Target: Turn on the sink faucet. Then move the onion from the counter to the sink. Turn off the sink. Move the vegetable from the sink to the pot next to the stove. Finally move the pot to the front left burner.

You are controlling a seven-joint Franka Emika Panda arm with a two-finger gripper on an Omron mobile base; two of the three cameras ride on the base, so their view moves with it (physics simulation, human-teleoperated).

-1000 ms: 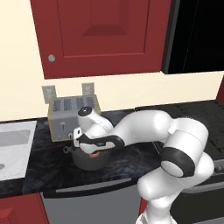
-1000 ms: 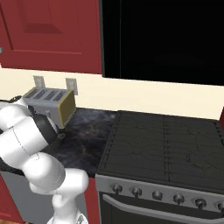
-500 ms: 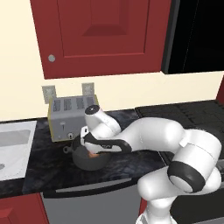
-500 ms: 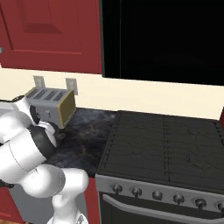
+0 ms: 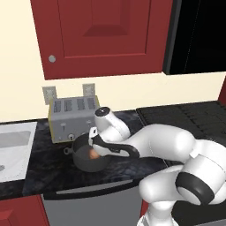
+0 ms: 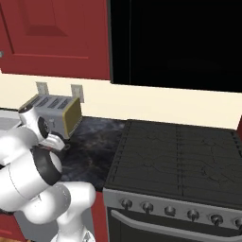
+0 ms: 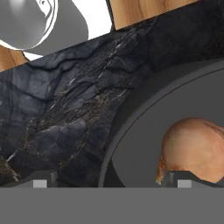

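We see an arm built of smooth, glossy white rounded shells. Its joints carry dark, near-black bands, plainest on the large round joint nearest the camera. The wrist ends in a white cap with a round dark-ringed face. Beneath it sits a black section bearing the pincer. We see no cables or screws.

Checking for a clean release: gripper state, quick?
Gripper: open, holding nothing; the onion lies in the pot.
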